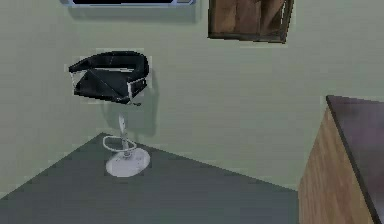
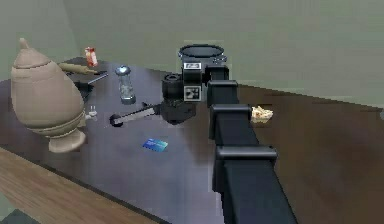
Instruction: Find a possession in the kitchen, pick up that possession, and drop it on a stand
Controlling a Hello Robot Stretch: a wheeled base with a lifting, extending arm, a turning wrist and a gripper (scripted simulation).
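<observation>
Status: the search looks finished, as far as I can judge. The robot is parked at the dark-topped counter with wood sides [image 2: 330, 165] and the dark square-bar arm [image 2: 245, 165] reaches out over it. Pick not done: nothing hangs clear of the counter top. The drop on a stand is all left, and I can't name a stand here

Tool: the gripper [image 2: 140, 116] sits over mid-counter. Finger state can't be read, and with things lying on the counter around it I can't tell whether it holds anything

Likely task thing (my guess only): the small flat blue card [image 2: 153, 146], lying mid-counter on the near side of the fingers, close to them. Can't tell whether it's touching

Around, near to far:
- big tan urn-shaped vase [image 2: 45, 95], upright toward the counter's near edge. It's bulky and crowds any sideways sweep
- small clear bottle [image 2: 125, 85], past mid-counter, just beyond the gripper. Looks easy to tip
- pale yellow crumpled lump [image 2: 262, 114], past mid-counter on the arm's other side, out of the way
- black round pot-like vessel [image 2: 203, 52], at the counter's far edge behind the wrist markers. It limits further reach
- red-and-white small thing [image 2: 92, 58] and brown wooden piece [image 2: 75, 68], at the counter's far corner, too small to identify

Off the counter's end: black-cushioned bar stool on a chrome pedestal [image 1: 112, 78], well apart on grey floor by the pale wall, with a wood-framed picture [image 1: 250, 20] above. The base would have to steer round the stool
</observation>
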